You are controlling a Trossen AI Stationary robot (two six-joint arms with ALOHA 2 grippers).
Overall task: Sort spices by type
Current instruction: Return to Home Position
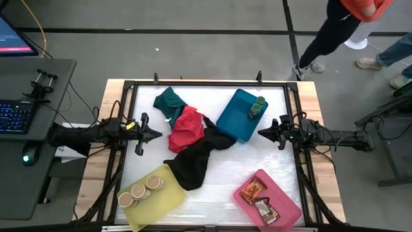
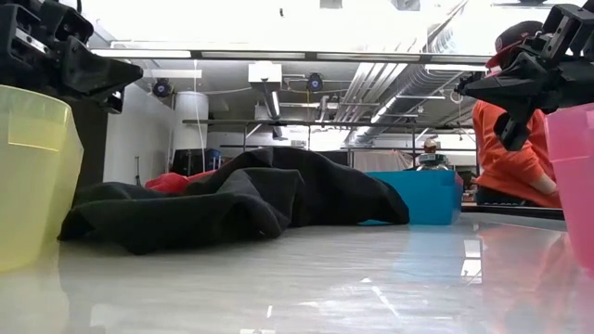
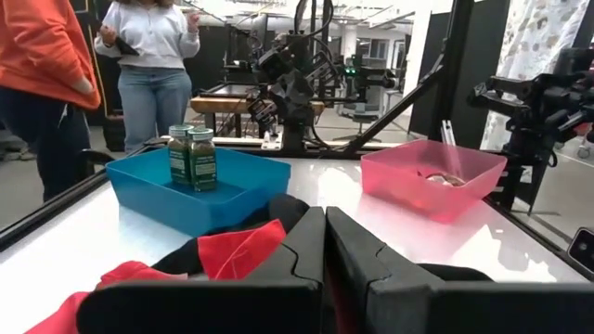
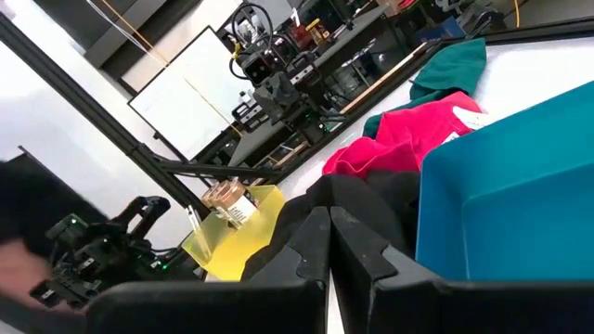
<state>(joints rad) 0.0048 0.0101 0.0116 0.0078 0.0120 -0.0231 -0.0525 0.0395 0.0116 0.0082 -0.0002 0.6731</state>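
Nearest, at the counter's front-left corner: three tan-lidded jars in the yellow tray. At the front-right corner, two orange-brown packets in the pink tray. Mid-counter, black cloth against red cloth. Left gripper by the left edge, fingers pressed together, empty; right gripper by the right edge, likewise closed. Farther back, two green-lidded jars upright in the blue tray; green cloth to its left.

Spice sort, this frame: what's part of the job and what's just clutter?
Job: three tan-lid jars in the yellow tray; two green-lid jars in the blue tray; two packets in the pink tray; left claw and right claw, both shut, holding nothing.
Lying about: green cloth, red cloth, black cloth, heaped together between the trays.
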